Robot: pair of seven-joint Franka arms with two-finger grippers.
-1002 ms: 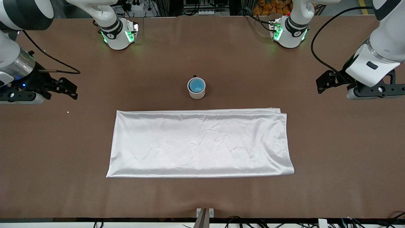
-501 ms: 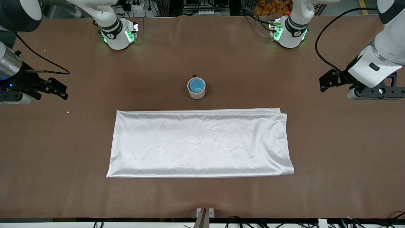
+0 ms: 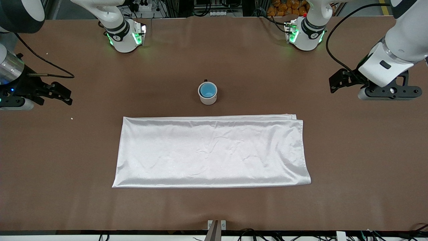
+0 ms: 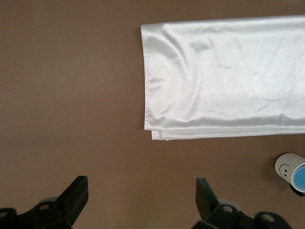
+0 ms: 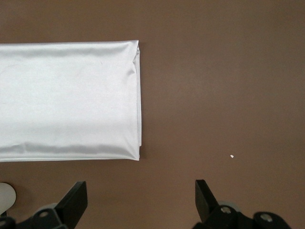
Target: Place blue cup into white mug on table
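The blue cup (image 3: 207,89) sits inside the white mug (image 3: 209,99), which stands upright on the brown table (image 3: 267,67) at its middle, farther from the front camera than the white cloth. The mug (image 4: 286,166) with the cup (image 4: 301,179) in it shows at the edge of the left wrist view, and a sliver of the mug (image 5: 5,194) shows in the right wrist view. My left gripper (image 3: 335,85) (image 4: 141,192) hangs open and empty over bare table at the left arm's end. My right gripper (image 3: 64,94) (image 5: 140,193) hangs open and empty over bare table at the right arm's end.
A white satin cloth (image 3: 210,150) (image 4: 224,76) (image 5: 66,100) lies flat, nearer to the front camera than the mug. A tiny white crumb (image 3: 72,118) (image 5: 231,156) lies at the right arm's end. Both arm bases (image 3: 125,36) (image 3: 306,35) stand along the table's top edge.
My right gripper has drawn a little outward toward the right arm's end of the table. My left gripper has shifted slightly toward the middle. The cup and mug have not moved.
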